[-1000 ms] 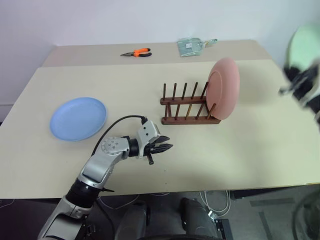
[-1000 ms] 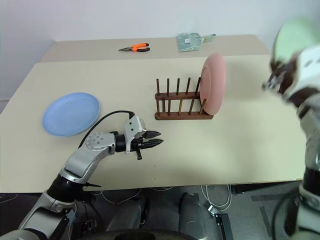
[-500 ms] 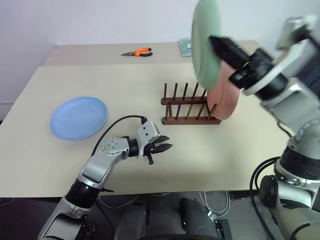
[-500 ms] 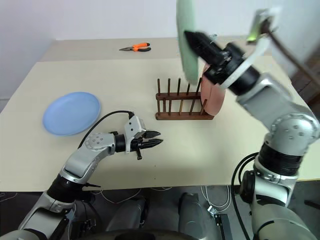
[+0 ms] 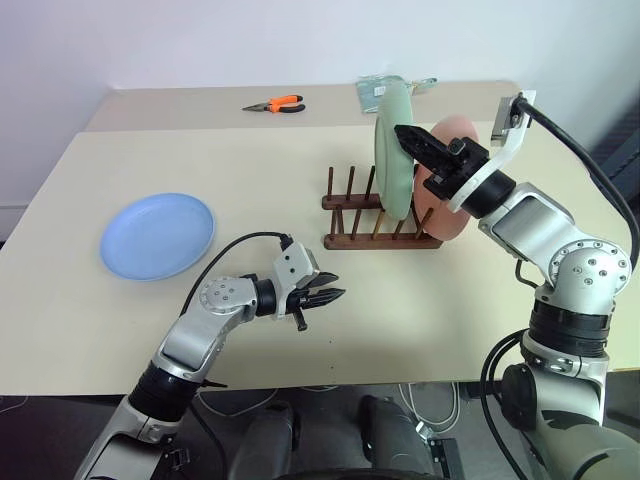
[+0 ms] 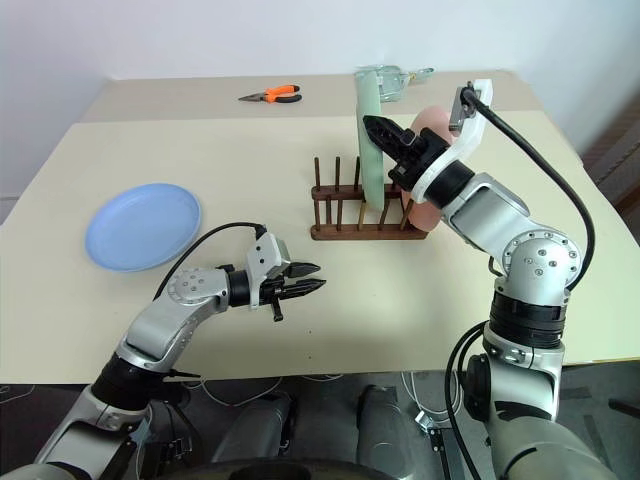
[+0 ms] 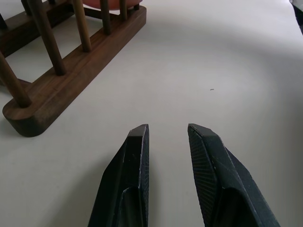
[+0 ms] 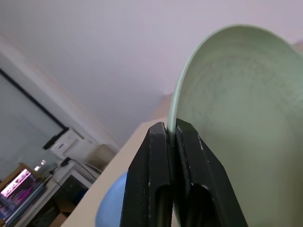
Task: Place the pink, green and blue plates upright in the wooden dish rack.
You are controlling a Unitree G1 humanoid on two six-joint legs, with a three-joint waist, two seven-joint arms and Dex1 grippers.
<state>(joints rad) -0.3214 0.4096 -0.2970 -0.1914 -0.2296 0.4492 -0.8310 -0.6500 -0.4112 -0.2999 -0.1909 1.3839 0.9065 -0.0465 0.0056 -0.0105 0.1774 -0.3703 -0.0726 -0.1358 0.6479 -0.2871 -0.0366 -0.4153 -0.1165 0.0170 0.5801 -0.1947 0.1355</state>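
Note:
The green plate (image 5: 392,150) stands on edge over the wooden dish rack (image 5: 350,240), its lower rim down among the pegs just left of the pink plate (image 5: 443,218). The pink plate stands upright in the rack's right end. My right gripper (image 5: 403,133) is shut on the green plate's upper rim, and the rim shows between the fingers (image 8: 189,156) in the right wrist view. Flat on the table at the left lies the blue plate (image 5: 157,235). My left gripper (image 7: 166,130) hovers low over the table in front of the rack, open with nothing between its fingers.
Orange-handled pliers (image 5: 273,104) and a clear packet (image 5: 385,92) lie on the far table behind the rack. Bare tabletop runs between the blue plate and the rack. The table's front edge is beneath my left arm.
My right arm has swung in from the right and lowered the green plate, turned on edge, into the rack beside the pink plate. The left arm has stayed still.

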